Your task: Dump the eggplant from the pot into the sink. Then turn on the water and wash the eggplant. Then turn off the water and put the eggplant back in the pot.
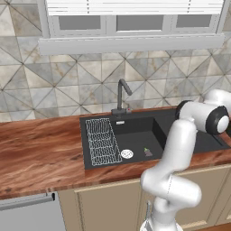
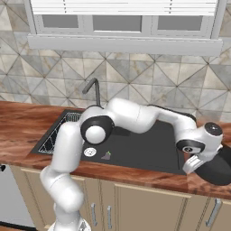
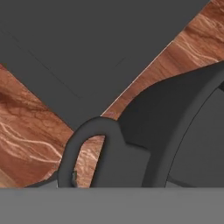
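Observation:
The tiny purple eggplant [image 1: 148, 152] [image 2: 107, 156] lies on the floor of the black sink [image 1: 135, 126] [image 2: 149, 149], just right of the white drain [image 1: 127, 154] [image 2: 90, 152]. The black pot [image 2: 219, 170] [image 3: 192, 131] sits on the wooden counter to the right of the sink. My gripper [image 2: 193, 166] hangs right at the pot's left rim. In the hand view the pot's looped handle [image 3: 81, 148] fills the lower left, very close; my fingertips are hidden. The water is out of view: nothing falls from the faucet [image 1: 121, 97] [image 2: 94, 88].
A white wire rack [image 1: 100, 140] [image 2: 67, 119] covers the sink's left side. Wooden counter [image 1: 40, 149] stretches far to the left. My arm reaches across above the drainboard [image 2: 158, 144] from left to right. A tiled wall stands behind the faucet.

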